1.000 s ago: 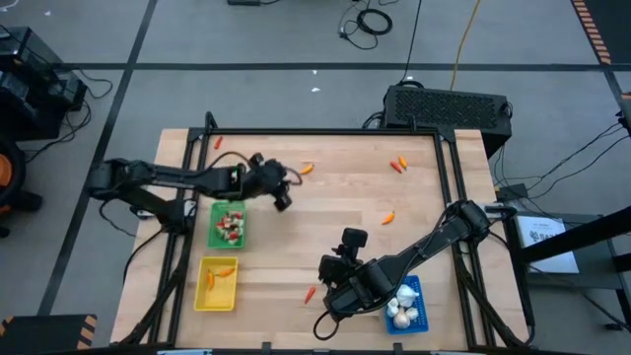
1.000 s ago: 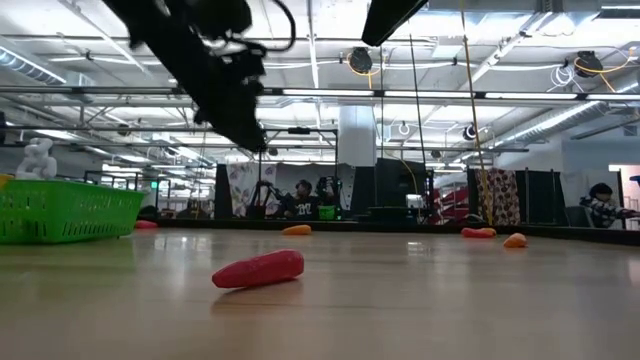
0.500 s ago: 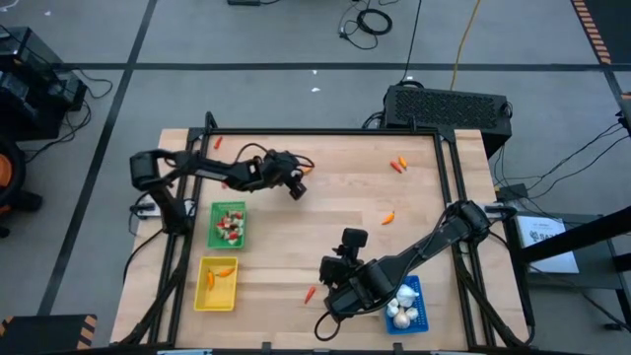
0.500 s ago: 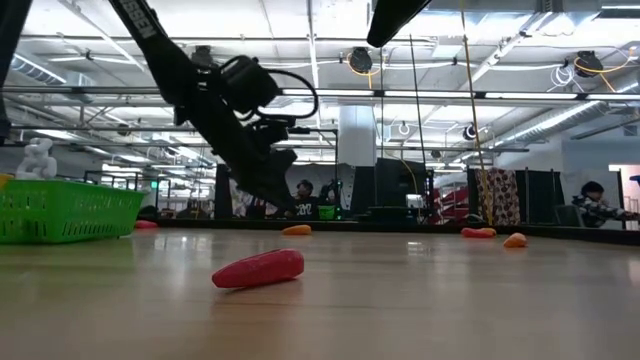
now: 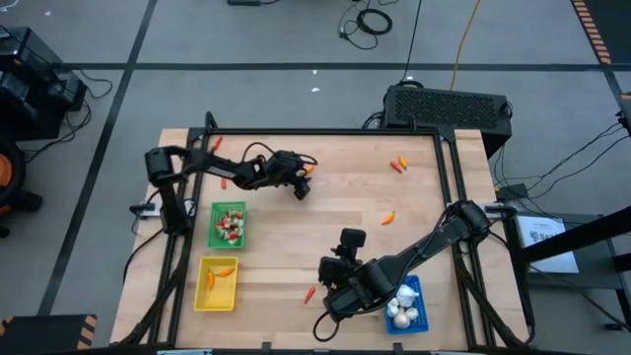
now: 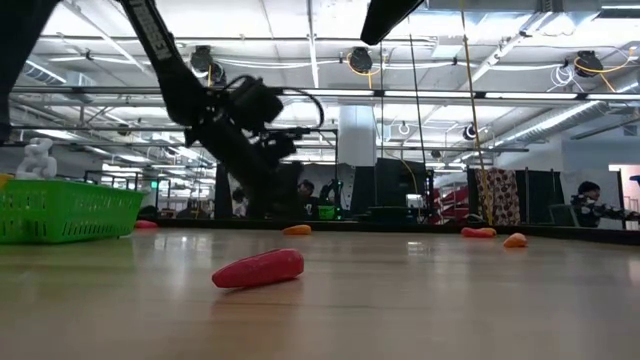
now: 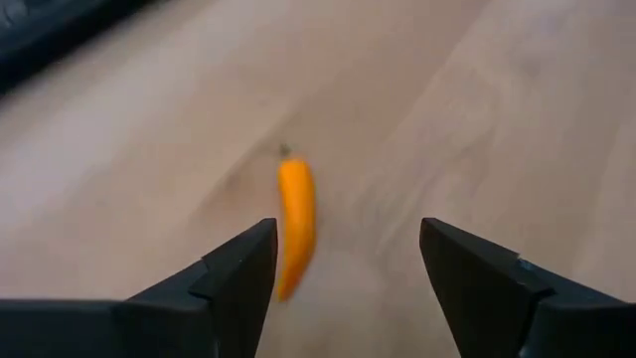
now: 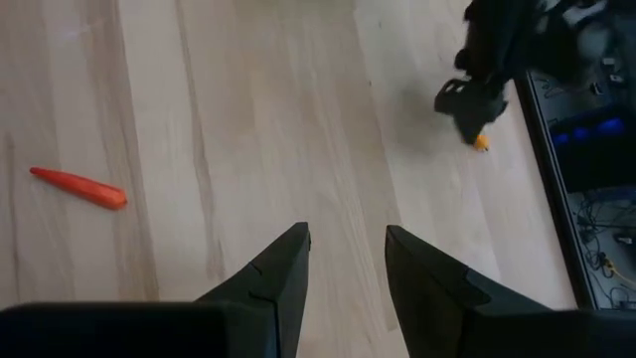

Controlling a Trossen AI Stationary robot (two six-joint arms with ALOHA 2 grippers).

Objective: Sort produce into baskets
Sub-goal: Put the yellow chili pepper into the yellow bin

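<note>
- I have the left gripper [image 7: 343,273] spread wide just above the tabletop [image 5: 345,227], nothing in it; an orange pepper [image 7: 295,227] lies between its fingers at the far side.
- My right gripper [image 8: 346,264] hangs part open, empty, near the blue basket [image 5: 416,308].

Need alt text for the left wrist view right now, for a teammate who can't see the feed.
The left gripper hangs with its jaws open over a small orange pepper-like piece that lies loose on the bare wooden table, nearer one jaw than the other and not yet gripped. Nothing else lies on the wood in this view.
</note>
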